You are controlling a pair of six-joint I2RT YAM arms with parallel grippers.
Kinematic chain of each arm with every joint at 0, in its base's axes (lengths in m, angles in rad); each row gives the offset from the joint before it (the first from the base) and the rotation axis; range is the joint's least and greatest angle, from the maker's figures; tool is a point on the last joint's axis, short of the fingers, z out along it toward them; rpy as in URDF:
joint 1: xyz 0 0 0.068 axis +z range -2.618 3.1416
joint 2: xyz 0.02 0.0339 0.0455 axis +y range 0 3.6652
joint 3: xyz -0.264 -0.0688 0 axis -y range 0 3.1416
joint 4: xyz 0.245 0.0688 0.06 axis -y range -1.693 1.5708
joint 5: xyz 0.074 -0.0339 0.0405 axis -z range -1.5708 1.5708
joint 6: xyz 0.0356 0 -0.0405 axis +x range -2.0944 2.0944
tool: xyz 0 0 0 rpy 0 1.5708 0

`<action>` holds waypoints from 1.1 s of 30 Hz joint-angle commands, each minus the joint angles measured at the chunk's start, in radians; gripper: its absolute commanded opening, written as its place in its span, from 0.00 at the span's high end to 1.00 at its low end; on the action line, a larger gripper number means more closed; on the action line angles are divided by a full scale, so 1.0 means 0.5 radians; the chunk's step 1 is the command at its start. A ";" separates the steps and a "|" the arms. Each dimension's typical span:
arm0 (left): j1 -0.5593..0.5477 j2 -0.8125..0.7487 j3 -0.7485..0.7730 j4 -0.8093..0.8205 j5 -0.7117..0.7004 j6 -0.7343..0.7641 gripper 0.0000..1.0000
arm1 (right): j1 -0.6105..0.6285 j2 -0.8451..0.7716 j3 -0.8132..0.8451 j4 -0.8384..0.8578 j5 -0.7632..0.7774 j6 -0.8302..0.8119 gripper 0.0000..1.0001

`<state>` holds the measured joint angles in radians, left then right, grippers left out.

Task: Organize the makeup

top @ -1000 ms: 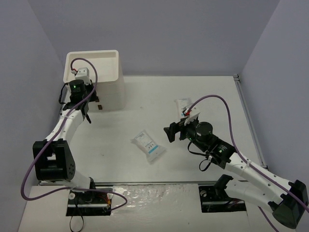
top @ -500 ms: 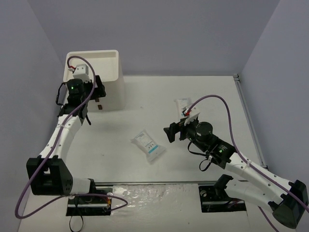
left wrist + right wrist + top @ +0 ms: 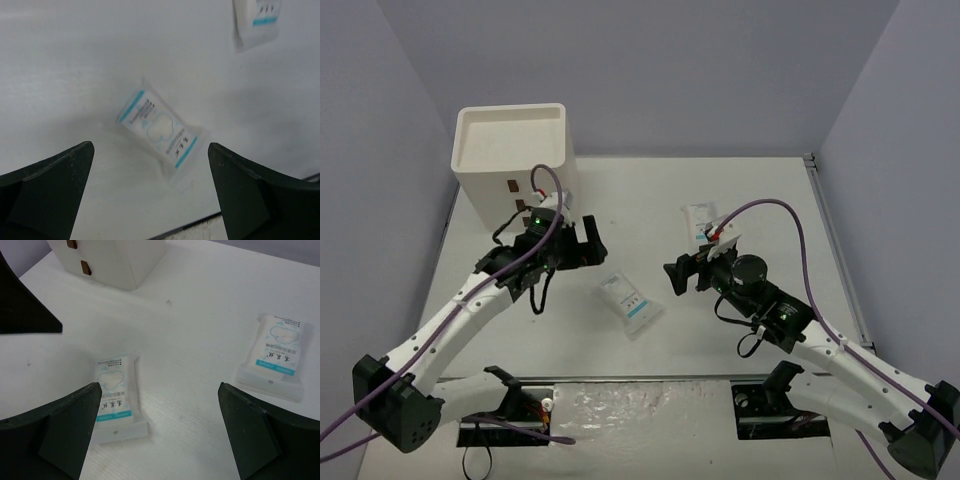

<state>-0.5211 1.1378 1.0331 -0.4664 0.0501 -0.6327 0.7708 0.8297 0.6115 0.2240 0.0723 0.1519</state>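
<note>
Of the makeup, two white flat packets with blue print show. One packet (image 3: 630, 303) (image 3: 157, 127) (image 3: 116, 390) lies flat mid-table between the two arms. The other packet (image 3: 700, 218) (image 3: 256, 20) (image 3: 275, 352) lies further back, beside the right wrist. My left gripper (image 3: 588, 245) (image 3: 150, 170) hovers open just left of the middle packet, with nothing between its fingers. My right gripper (image 3: 678, 272) (image 3: 160, 390) stands open to the right of that packet, also with nothing in it. No brushes, stick or tubes are in view.
The big white drawer box (image 3: 510, 150) (image 3: 115, 260) stands at the back left, its open top tray facing up and brown drawer handles (image 3: 510, 183) on its front. Purple walls close in the table on three sides.
The left arm has swung from the front of the drawer box to the middle of the table, and its gripper has gone from nearly shut to open. The right arm has barely moved.
</note>
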 commanded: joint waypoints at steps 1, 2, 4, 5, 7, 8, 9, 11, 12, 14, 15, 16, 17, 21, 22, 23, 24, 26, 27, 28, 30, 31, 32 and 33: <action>-0.240 0.034 -0.237 0.157 -0.072 -0.516 0.03 | -0.020 -0.075 -0.014 0.099 0.054 0.006 0.00; -0.284 0.069 -0.252 0.190 -0.083 -0.554 0.03 | -0.020 -0.087 -0.019 0.096 0.057 0.008 0.00; -0.385 0.161 -0.284 0.240 -0.119 -0.640 0.03 | -0.020 -0.112 -0.034 0.091 0.058 0.016 0.00; -0.403 0.191 -0.290 0.258 -0.140 -0.658 0.03 | -0.020 -0.123 -0.039 0.089 0.055 0.021 0.00; -0.419 0.256 -0.309 0.298 -0.146 -0.698 0.03 | -0.020 -0.156 -0.050 0.083 0.059 0.024 0.00; -0.424 0.279 -0.320 0.312 -0.146 -0.713 0.03 | -0.020 -0.171 -0.060 0.080 0.061 0.024 0.00; -0.424 0.303 -0.334 0.342 -0.141 -0.723 0.03 | -0.020 -0.180 -0.067 0.075 0.068 0.024 0.00; -0.424 0.344 -0.363 0.420 -0.127 -0.744 0.03 | -0.021 -0.199 -0.077 0.065 0.079 0.024 0.00; -0.424 0.358 -0.377 0.469 -0.120 -0.755 0.03 | -0.023 -0.210 -0.079 0.059 0.082 0.024 0.00; -0.424 0.405 -0.416 0.539 -0.128 -0.782 0.04 | -0.026 -0.214 -0.088 0.058 0.084 0.025 0.00; -0.424 0.420 -0.422 0.578 -0.128 -0.787 0.05 | -0.026 -0.214 -0.091 0.058 0.088 0.028 0.00; -0.424 0.448 -0.422 0.598 -0.128 -0.792 0.07 | -0.026 -0.212 -0.091 0.058 0.086 0.030 0.00; -0.424 0.474 -0.422 0.611 -0.127 -0.796 0.10 | -0.025 -0.210 -0.092 0.058 0.086 0.029 0.00; -0.424 0.548 -0.418 0.624 -0.119 -0.799 0.24 | -0.023 -0.205 -0.096 0.059 0.087 0.024 0.00; -0.424 0.552 -0.421 0.621 -0.119 -0.799 0.29 | -0.023 -0.205 -0.097 0.060 0.089 0.024 0.00; -0.424 0.547 -0.430 0.612 -0.121 -0.799 0.35 | -0.023 -0.202 -0.097 0.056 0.091 0.024 0.00; -0.424 0.533 -0.438 0.611 -0.129 -0.799 0.45 | -0.025 -0.207 -0.097 0.057 0.092 0.024 0.00; -0.424 0.502 -0.478 0.603 -0.157 -0.802 0.61 | -0.023 -0.207 -0.100 0.058 0.095 0.021 0.00; -0.424 0.482 -0.493 0.595 -0.165 -0.802 0.72 | -0.023 -0.205 -0.100 0.058 0.095 0.022 0.00; -0.422 0.462 -0.503 0.593 -0.179 -0.802 0.81 | -0.025 -0.197 -0.102 0.060 0.095 0.023 0.00; -0.421 0.416 -0.504 0.577 -0.200 -0.780 0.93 | -0.026 -0.184 -0.100 0.063 0.091 0.026 0.00; -0.421 0.393 -0.502 0.567 -0.209 -0.766 0.99 | -0.026 -0.179 -0.098 0.064 0.089 0.027 0.00; -0.421 0.363 -0.488 0.539 -0.226 -0.741 1.00 | -0.026 -0.176 -0.095 0.064 0.086 0.028 0.00; -0.421 0.333 -0.471 0.507 -0.246 -0.713 1.00 | -0.026 -0.175 -0.092 0.064 0.083 0.028 0.00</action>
<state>-0.7330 1.3944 0.7543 -0.2073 -0.0187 -1.0254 0.7643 0.7337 0.5521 0.1952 0.0917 0.1589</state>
